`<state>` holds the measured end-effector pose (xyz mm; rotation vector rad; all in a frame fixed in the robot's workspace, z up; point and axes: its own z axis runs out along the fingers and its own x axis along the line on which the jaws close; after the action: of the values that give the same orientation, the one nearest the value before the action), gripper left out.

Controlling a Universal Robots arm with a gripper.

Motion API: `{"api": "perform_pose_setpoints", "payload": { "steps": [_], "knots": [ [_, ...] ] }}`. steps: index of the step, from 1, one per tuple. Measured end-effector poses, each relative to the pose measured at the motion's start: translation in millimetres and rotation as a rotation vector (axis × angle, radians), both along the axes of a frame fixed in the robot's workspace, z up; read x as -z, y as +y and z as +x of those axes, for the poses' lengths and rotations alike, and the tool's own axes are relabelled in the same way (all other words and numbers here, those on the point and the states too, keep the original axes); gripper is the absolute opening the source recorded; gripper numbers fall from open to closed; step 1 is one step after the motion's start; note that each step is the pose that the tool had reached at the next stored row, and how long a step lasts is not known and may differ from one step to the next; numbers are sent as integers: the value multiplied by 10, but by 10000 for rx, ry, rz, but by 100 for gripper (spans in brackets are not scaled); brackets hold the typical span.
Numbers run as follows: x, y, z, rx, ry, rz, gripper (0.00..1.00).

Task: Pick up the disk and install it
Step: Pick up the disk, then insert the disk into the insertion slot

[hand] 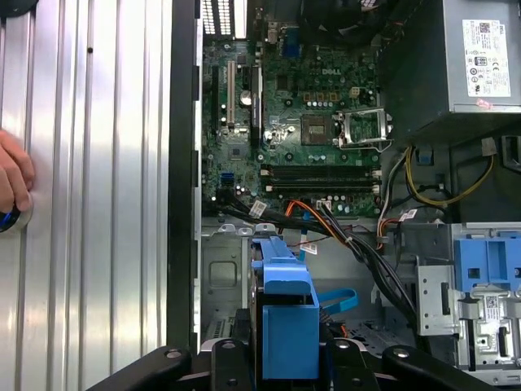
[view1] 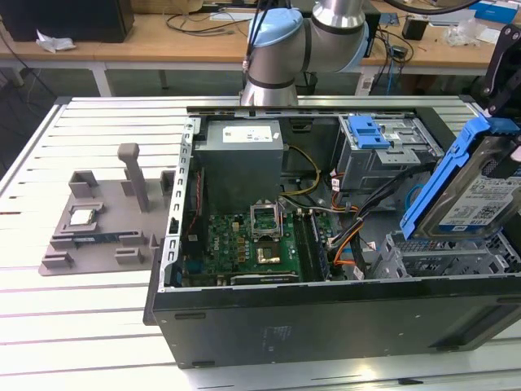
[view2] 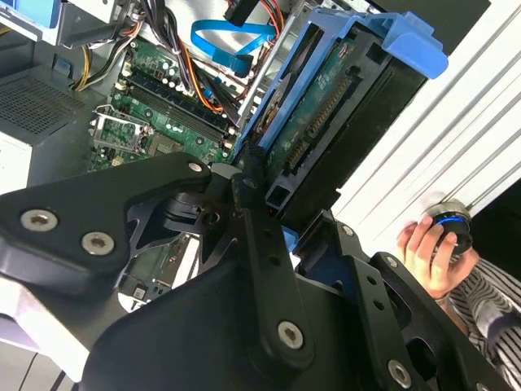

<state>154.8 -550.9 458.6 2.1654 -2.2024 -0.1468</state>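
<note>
1. Over the open black computer case [view1: 326,318] lying on its side on the ribbed metal table [view1: 81,326], the flat silver metal disk in its blue plastic bracket [view1: 476,191] hangs tilted in the air at the exterior view's right, above the grey metal drive bay [view1: 440,257] in the case's corner.

2. The black robot gripper [view2: 269,204] has the disk clamped: in the second wrist view its dark fingers [view2: 248,175] press against the blue bracket at one end of the drive, closed to the width of that bracket. The drive touches nothing else that I can see.

3. In the first wrist view the blue bracket points down toward the bay, with the green motherboard [hand: 301,130], a bundle of black and orange cables [hand: 326,224] and a blue flat cable [hand: 338,301] close beneath.

4. A person's hand [view2: 427,248] rests on the table just outside the case, on a small round device.

5. Handling, as I judge it: the disk looks rigid and fairly dense for its size, with smooth metal faces that could slip. The plastic bracket gives a better hold but may flex slightly. The exposed connector edge and circuit board underneath seem fragile, so the bracket's sides are the safer place to grip, and knocks against the bay should be avoided.

6. Off to the exterior view's left, a grey plastic fixture [view1: 106,220] sits on the table holding a small square silver chip [view1: 84,217].
</note>
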Motion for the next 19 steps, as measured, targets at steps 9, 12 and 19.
{"api": "perform_pose_setpoints", "payload": {
  "steps": [9,12,19],
  "knots": [
    [40,1,6,0,5,-1,37],
    [79,7,9,1,11,0,37],
    [273,7,10,0,49,0,37]
  ]
}}
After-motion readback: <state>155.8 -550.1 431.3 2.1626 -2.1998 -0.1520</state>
